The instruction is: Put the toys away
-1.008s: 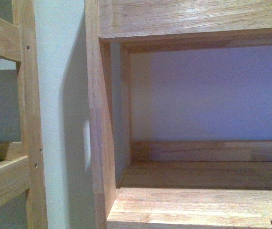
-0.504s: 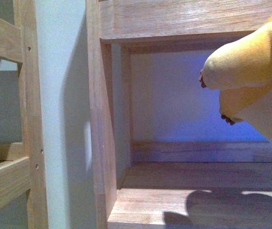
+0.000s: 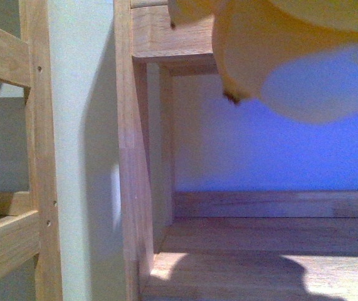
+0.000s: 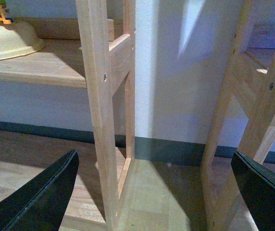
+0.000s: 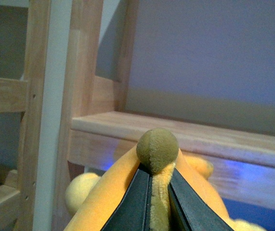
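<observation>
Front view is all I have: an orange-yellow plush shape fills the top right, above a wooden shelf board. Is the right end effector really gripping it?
Observer: Yes. The right wrist view shows the right end effector shut on the orange-yellow plush toy, pinching a seam just under a round olive-brown knob.
Operator: And the other arm?
Observer: The left end effector is open and holds nothing. Its dark fingers are spread wide, facing pale wooden frame posts.
Operator: Anything stored nearby?
Observer: In the left wrist view, a cream bowl-shaped object sits on a wooden shelf.
</observation>
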